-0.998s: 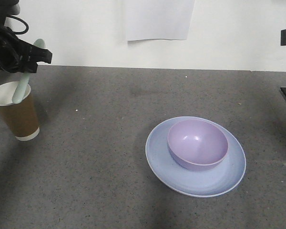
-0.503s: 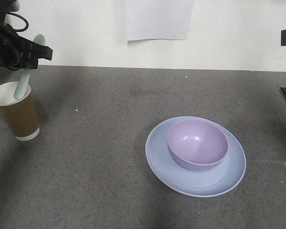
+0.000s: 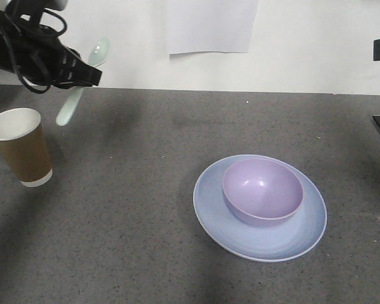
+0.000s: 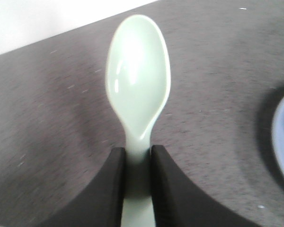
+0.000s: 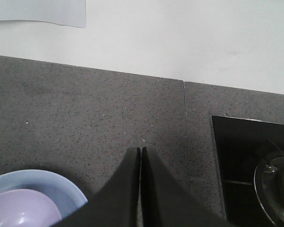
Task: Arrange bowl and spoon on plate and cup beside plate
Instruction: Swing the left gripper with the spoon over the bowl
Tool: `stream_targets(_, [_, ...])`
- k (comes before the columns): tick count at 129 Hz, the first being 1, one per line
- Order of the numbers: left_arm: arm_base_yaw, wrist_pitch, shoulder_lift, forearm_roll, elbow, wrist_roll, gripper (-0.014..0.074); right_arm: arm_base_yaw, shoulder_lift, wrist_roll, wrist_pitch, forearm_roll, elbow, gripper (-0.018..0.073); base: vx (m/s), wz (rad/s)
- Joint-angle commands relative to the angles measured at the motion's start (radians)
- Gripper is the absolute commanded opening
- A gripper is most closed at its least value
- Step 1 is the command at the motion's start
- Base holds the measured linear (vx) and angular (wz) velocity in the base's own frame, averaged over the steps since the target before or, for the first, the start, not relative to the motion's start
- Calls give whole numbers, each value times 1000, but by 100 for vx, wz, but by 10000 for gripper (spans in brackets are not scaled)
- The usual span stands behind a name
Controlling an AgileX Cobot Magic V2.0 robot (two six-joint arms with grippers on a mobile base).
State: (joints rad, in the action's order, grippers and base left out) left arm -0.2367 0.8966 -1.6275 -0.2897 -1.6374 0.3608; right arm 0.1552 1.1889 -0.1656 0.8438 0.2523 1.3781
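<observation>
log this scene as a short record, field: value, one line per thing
spoon: in the air, clamped at the handle by the left gripper, scoop free
cup: upright on the counter, at the left in the front view, far from the plate, nothing sticking out of it
bowl: upright, sitting on the plate
plate: flat on the counter, right of centre
right gripper: shut, holding nothing, over the counter by the plate
left to do: spoon onto plate, cup beside plate
</observation>
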Motion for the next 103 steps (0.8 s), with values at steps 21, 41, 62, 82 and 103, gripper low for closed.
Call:
stream_targets(21, [-183,110,-71,-43,-238,31,-6,-5,-19,5,-59,24,32,-8,0,0])
stream_targets(41, [-285,161,-166,5,-340,-2,-6,-5,-19,5,-59,24,32,-8,0,0])
stream_targets(62, [-404,149,-234,104,-352,0,-6,-5,-19,5,-59,24,32,-8,0,0])
stream_targets(82, [-470,201,-283,129,-352,-2,-6,-5,-19,5,-59,24,32,-8,0,0])
stream_targets(103, [-499,200,-313,120,-350,-20,-6,-5,-19,5,-59,24,32,-8,0,0])
